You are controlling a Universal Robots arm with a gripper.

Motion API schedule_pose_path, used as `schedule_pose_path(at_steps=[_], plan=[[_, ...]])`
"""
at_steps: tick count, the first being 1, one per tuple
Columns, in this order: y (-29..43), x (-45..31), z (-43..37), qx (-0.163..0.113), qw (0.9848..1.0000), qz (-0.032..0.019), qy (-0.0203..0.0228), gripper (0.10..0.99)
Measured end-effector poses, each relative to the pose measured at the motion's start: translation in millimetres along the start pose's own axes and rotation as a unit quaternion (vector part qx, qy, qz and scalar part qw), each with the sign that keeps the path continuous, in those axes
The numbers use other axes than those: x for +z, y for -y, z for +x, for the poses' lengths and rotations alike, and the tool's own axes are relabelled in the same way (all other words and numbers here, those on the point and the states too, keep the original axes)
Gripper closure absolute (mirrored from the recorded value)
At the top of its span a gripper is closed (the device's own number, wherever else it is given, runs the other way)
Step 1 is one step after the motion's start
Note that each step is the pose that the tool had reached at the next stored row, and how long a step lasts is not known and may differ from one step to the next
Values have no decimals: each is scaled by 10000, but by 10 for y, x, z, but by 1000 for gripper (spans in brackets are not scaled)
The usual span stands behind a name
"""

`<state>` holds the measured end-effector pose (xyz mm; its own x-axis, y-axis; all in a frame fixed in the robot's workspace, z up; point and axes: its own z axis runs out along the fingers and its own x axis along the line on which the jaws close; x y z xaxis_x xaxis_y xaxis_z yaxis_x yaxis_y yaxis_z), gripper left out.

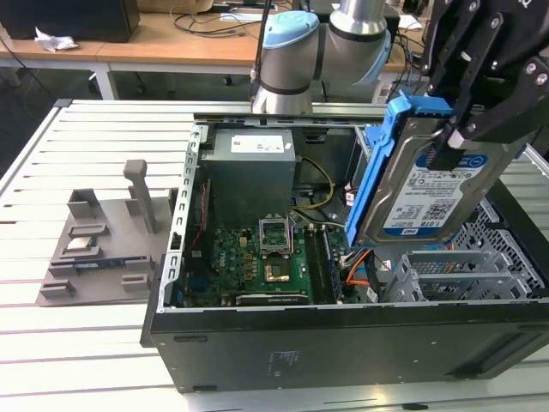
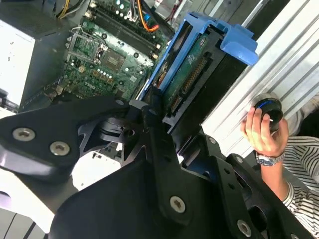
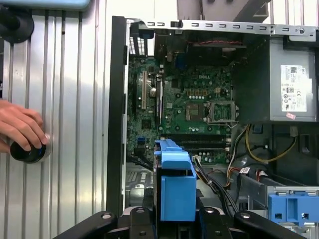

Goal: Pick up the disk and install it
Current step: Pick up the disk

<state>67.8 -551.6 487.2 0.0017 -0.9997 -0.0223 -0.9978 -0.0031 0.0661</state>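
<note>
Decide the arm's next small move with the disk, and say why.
Probably lower it a little toward the grey drive cage. The pincer is shut on the disk, which hangs tilted above the open case, clear of the cage, so it is not yet seated.

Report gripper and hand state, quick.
Gripper: shut on the disk, over the open computer case.
Person's hand: resting on a black knob.

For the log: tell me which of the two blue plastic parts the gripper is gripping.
The blue carrier frame around the disk, clamped in the gripper above the open case. The other, the blue latch, sits on the drive cage, untouched.
</note>
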Motion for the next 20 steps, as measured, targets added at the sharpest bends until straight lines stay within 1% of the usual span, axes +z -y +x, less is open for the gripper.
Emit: schedule_pose_path(at_steps=[1,3,7,9,10,11,12,14,16,17,19,20], plan=[[78,5,1,1,10000,-9,-5,722],[128,22,1,1,10000,-17,-9,722],[234,112,3,2,10000,-46,-9,722],[302,146,4,2,10000,-65,-9,722],[360,160,5,2,10000,-80,-10,722],[387,164,5,3,10000,-86,-11,722],[443,175,6,4,9999,-100,-9,722],[607,200,7,4,9999,-138,-9,722],[751,214,7,5,9999,-166,-9,722],[791,217,7,4,9999,-172,-9,722],[843,217,7,4,9998,-176,-11,722],[850,216,6,4,9998,-176,-14,722]])
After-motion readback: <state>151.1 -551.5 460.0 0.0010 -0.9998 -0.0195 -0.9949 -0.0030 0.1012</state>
